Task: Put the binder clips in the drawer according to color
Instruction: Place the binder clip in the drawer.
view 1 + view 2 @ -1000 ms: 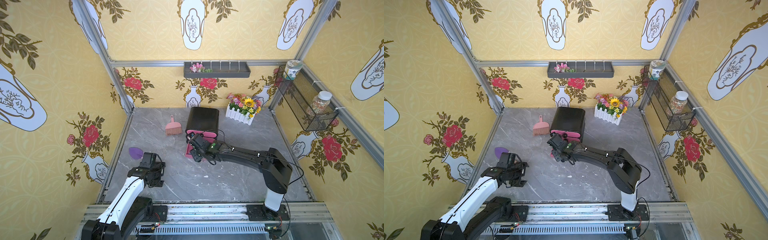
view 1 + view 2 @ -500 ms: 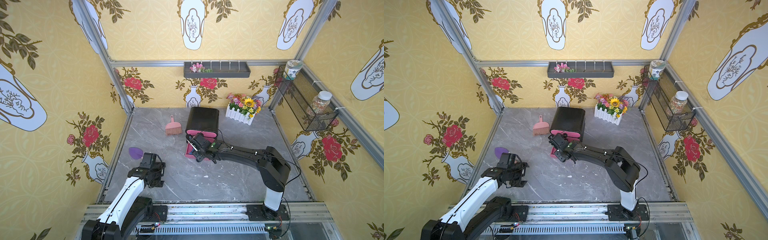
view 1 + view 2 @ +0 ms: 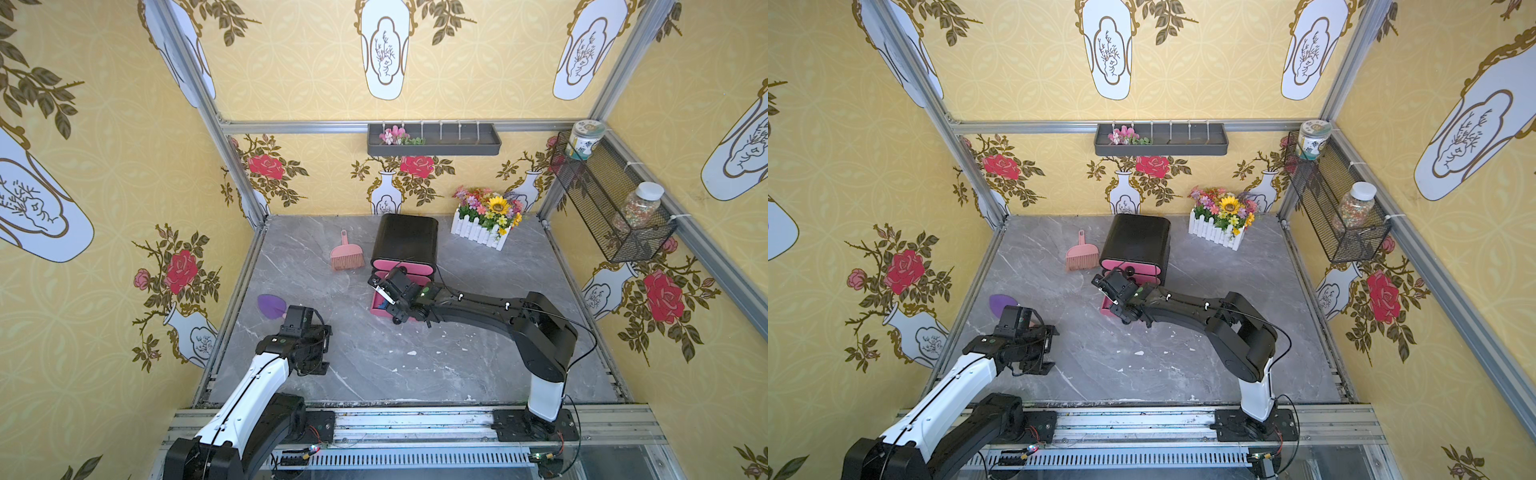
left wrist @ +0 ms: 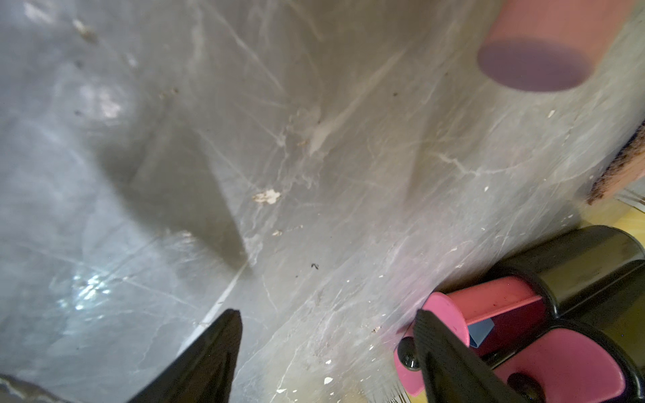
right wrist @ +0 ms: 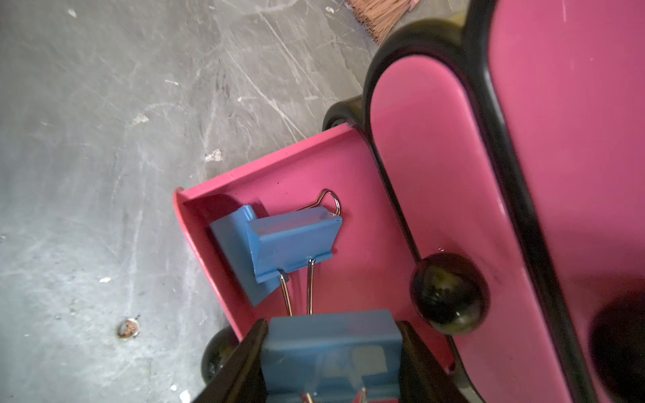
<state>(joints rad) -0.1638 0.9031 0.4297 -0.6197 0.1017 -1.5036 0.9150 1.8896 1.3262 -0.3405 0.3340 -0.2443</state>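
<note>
1. Black and ribbed, the left gripper hangs wide open and empty over the grey veined table, nearest the base.
2. Further in, the right gripper is partly closed on a blue clip, pinching its smooth folded-metal body above the open drawer.
3. This looks like the drop step; the next move likely calls for parting the jaws with the clip over the tray, clear of the round black knob.
4. Two more clips, blue with silver wire loops, lie touching in that glossy pink drawer, so the colour matches.
5. Behind, the rounded black cabinet shows its other pink fronts shut.
</note>
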